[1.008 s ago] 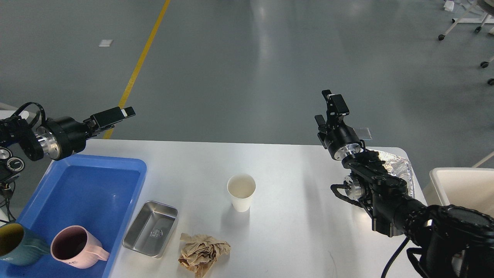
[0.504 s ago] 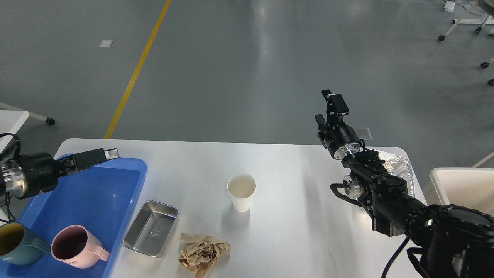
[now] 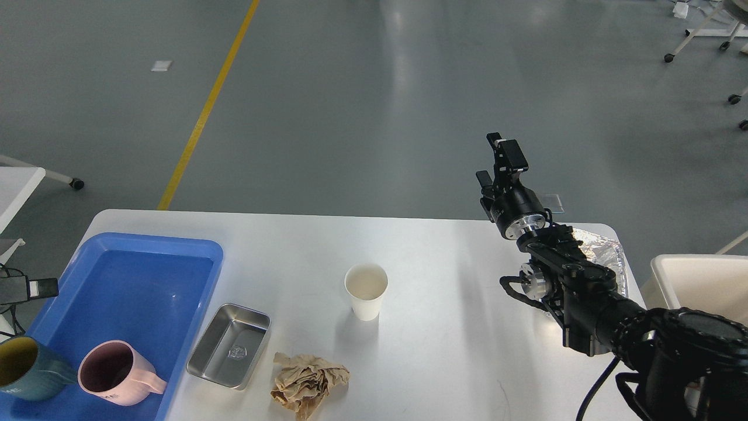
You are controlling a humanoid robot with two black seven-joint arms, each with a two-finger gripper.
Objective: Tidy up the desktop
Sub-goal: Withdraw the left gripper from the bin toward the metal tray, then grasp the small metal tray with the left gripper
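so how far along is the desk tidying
Partly done, by the look of it: a pink mug and a teal mug sit in the blue tray. Nothing is in hand; the right gripper hangs open and empty. Left on the desktop: metal tin, paper cup, crumpled brown paper.

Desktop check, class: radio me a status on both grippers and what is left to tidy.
Right gripper open, raised, empty. Left gripper at frame edge, state unclear. Desktop holds paper cup, steel tray, crumpled paper. Nothing blocking.
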